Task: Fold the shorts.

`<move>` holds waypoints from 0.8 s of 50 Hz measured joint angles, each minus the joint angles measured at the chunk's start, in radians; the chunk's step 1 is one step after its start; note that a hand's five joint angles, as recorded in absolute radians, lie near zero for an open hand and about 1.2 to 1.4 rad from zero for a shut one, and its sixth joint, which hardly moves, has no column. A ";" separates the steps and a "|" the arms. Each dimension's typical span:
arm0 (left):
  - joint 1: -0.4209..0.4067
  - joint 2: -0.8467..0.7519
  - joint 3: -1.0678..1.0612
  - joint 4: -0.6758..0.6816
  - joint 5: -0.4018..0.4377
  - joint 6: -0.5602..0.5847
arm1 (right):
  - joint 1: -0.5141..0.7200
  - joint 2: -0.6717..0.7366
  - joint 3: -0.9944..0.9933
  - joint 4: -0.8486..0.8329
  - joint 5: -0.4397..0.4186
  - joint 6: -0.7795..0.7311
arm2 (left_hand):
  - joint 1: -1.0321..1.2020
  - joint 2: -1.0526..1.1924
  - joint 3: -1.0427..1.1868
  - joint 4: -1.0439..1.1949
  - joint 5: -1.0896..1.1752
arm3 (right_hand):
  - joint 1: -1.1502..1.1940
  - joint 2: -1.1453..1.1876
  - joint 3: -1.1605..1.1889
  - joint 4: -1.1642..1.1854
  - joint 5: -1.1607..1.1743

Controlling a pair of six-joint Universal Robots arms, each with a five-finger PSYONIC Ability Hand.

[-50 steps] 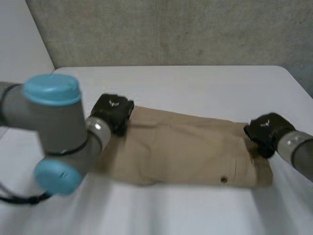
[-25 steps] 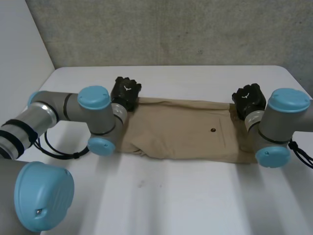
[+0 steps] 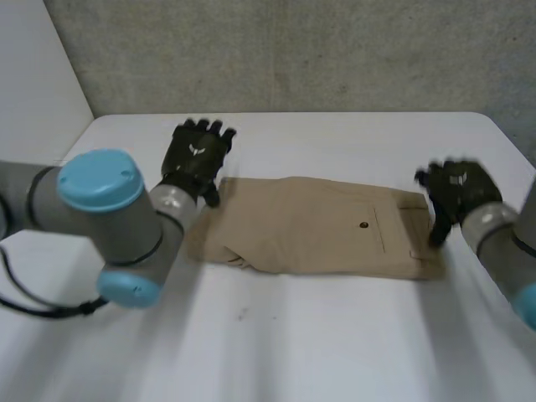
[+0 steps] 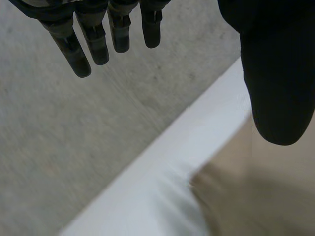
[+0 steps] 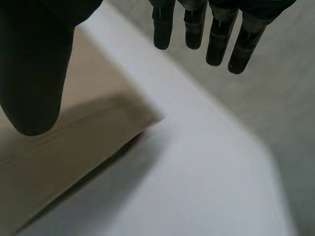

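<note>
Shorts: tan shorts (image 3: 318, 226) lie flat as one long band across the middle of the white counter (image 3: 335, 343). A back pocket and its dark button (image 3: 363, 224) face up towards the shorts' right end.
Feel, as I judge it: light woven cloth, limp rather than stiff. It will sag and drag if I lift it by one point. It is not fragile, and likely not slick on this surface.
Thick spots: the right end looks flat and crisp. The near left corner is bunched into loose pleats and may need smoothing.
Where to take hold: the two corners of one short end, pinched through all layers so the band comes over as one.
My left hand (image 3: 197, 155): slack, fingers (image 4: 93, 39) straight and spread, holding nothing. It sits just off the shorts' far left corner, thumb nearest the cloth. It does not touch the cloth.
My right hand (image 3: 456, 193): also slack and holding nothing, fingers (image 5: 216, 34) straight. It is at the shorts' far right corner, which lies beneath the gap between thumb and fingers.
Next, as I judge: one more fold, end over end.
</note>
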State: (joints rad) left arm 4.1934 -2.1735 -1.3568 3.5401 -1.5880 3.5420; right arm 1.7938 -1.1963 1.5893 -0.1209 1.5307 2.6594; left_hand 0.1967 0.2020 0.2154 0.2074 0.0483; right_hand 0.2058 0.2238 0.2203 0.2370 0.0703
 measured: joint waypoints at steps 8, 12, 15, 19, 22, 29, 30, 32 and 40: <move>-0.004 0.119 -0.258 -0.022 0.001 -0.185 | -0.103 -0.018 0.212 0.000 -0.181 0.120 | 0.000 0.000 0.000 0.000 0.000 | 0.170 0.204 0.213 0.198 0.179; -0.008 0.124 -0.293 -0.022 0.001 -0.204 | -0.115 0.010 0.233 -0.052 -0.193 0.124 | 0.000 0.000 0.000 0.000 0.000 | 0.341 0.434 0.421 0.404 0.377; -0.009 0.124 -0.307 -0.021 -0.002 -0.206 | -0.128 0.044 0.230 -0.111 -0.189 0.120 | 0.000 0.000 0.000 0.000 0.000 | 0.638 0.883 0.872 0.863 0.806; -0.008 0.132 -0.307 -0.020 -0.004 -0.203 | -0.159 0.054 0.215 -0.141 -0.175 0.112 | 0.000 0.000 0.000 0.000 0.000 | 0.696 0.953 0.944 0.950 0.847; -0.008 0.149 -0.306 -0.020 -0.004 -0.202 | -0.190 0.046 0.206 -0.145 -0.165 0.108 | 0.000 0.000 0.000 0.000 0.000 | 0.696 0.953 0.944 0.954 0.855; -0.005 0.196 -0.316 -0.022 -0.005 -0.202 | -0.298 0.004 0.190 -0.122 -0.153 0.038 | 0.000 0.000 0.000 0.000 0.000 | 0.715 0.953 0.944 0.954 0.859; -0.004 0.206 -0.321 -0.022 -0.005 -0.202 | -0.327 -0.005 0.185 -0.110 -0.152 -0.003 | 0.000 0.000 0.000 0.000 0.000 | 0.715 0.953 0.944 0.954 0.861; 0.000 0.226 -0.333 -0.022 -0.004 -0.202 | -0.374 -0.019 0.170 -0.082 -0.151 -0.108 | 0.000 0.000 0.000 0.000 0.000 | 0.725 0.953 0.944 0.954 0.870; 0.016 0.261 -0.354 -0.023 -0.002 -0.206 | -0.247 -0.058 0.067 -0.032 -0.154 -0.322 | 0.000 0.000 0.000 0.000 0.000 | 0.732 0.957 0.952 0.955 0.874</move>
State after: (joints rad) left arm 4.2090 -1.9124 -1.7111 3.5176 -1.5902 3.3361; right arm 1.5464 -1.2543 1.6562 -0.1526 1.3768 2.3377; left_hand 0.1967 0.2020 0.2154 0.2074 0.0484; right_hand 0.9383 1.1808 1.1727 1.1918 0.9439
